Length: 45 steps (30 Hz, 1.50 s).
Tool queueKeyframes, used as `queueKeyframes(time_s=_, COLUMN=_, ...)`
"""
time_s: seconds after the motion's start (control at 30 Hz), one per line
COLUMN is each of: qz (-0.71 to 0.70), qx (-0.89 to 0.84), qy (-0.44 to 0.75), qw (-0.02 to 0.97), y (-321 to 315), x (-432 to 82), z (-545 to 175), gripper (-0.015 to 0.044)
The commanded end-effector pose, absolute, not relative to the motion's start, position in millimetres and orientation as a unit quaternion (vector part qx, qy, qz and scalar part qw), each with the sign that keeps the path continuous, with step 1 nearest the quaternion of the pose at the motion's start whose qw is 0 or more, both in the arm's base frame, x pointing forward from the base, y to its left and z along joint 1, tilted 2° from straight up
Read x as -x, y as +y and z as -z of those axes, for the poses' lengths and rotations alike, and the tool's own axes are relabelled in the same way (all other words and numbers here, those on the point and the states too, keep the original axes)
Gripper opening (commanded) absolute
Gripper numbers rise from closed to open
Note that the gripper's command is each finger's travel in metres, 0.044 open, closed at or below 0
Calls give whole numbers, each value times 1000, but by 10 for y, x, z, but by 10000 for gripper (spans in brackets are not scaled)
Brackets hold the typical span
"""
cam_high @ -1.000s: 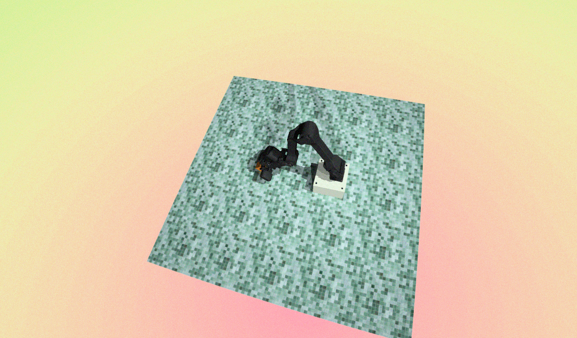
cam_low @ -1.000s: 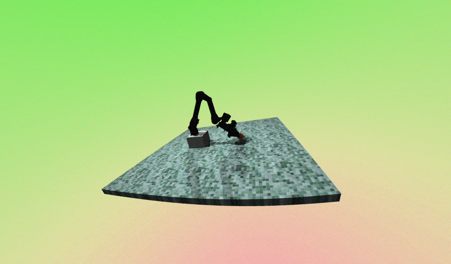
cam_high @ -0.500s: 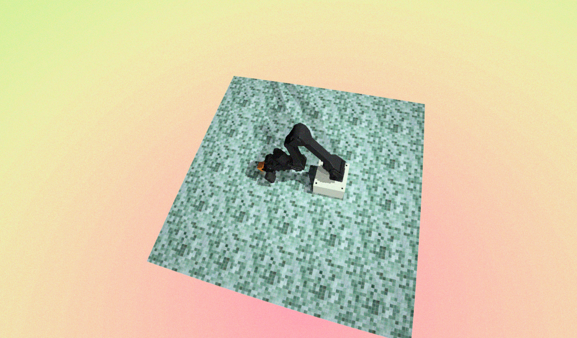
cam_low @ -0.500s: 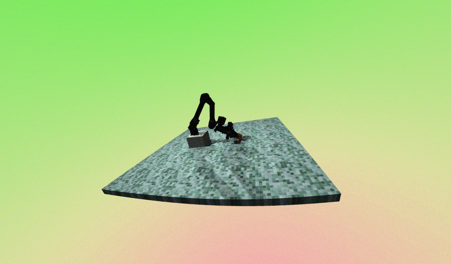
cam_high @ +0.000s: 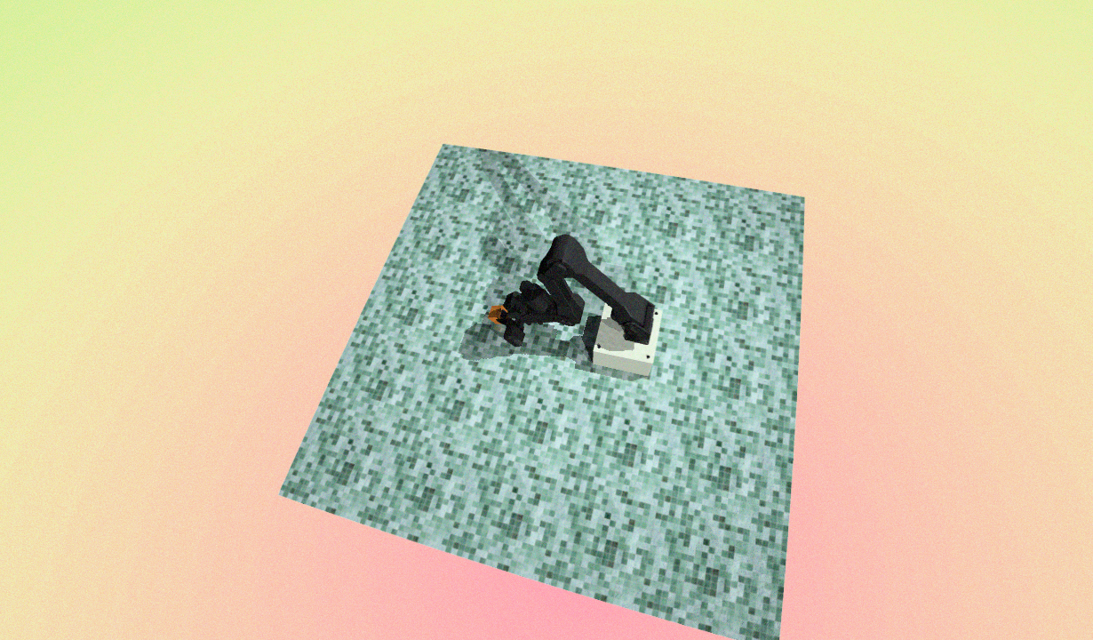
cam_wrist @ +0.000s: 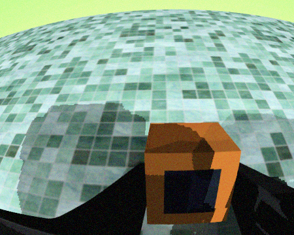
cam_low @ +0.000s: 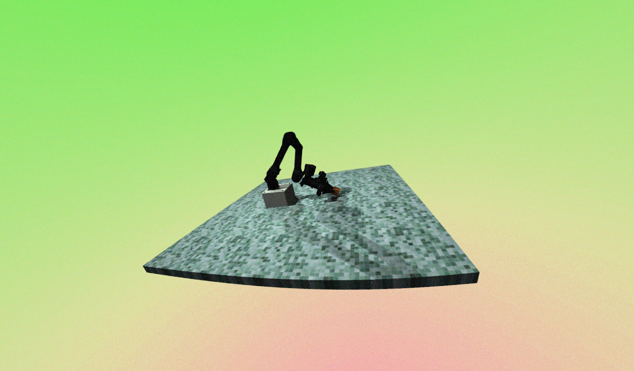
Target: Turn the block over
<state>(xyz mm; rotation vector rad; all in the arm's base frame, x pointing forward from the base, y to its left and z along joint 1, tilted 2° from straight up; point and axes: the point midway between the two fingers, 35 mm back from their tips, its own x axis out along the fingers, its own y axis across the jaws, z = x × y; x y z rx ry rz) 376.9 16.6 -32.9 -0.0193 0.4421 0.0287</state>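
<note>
The orange block (cam_high: 497,312) (cam_low: 336,190) (cam_wrist: 170,161) is between the black fingers of my gripper (cam_high: 500,317) (cam_low: 334,190) (cam_wrist: 188,170). The gripper is shut on it and slants down and away from the arm's base. The dark blue square mark (cam_wrist: 186,192) is on the block's side that faces back toward the wrist camera, so that side is tilted, not facing down. The block appears held a little above the table, with shadow under it; its underside is hidden.
The tabletop (cam_high: 534,477) (cam_low: 264,249) has a green and white mosaic pattern. The arm's pale base box (cam_high: 623,364) (cam_low: 278,199) stands on it, behind the gripper. The arm's shadows fall across the table. The table's edges show in the top and exterior views.
</note>
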Motion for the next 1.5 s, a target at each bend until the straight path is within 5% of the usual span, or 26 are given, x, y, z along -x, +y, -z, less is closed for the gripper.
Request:
queueKeyframes(time_s=0.0, qz=-13, qx=13, qy=221, qw=975, y=158, x=-3752, z=339, gripper=0)
queueKeyframes(time_s=0.6, qz=-13, qx=13, qy=221, qw=975, y=158, x=-3752, z=339, gripper=440)
queueKeyframes(time_s=1.47, qz=-13, qx=13, qy=221, qw=975, y=158, x=-3752, z=339, gripper=440)
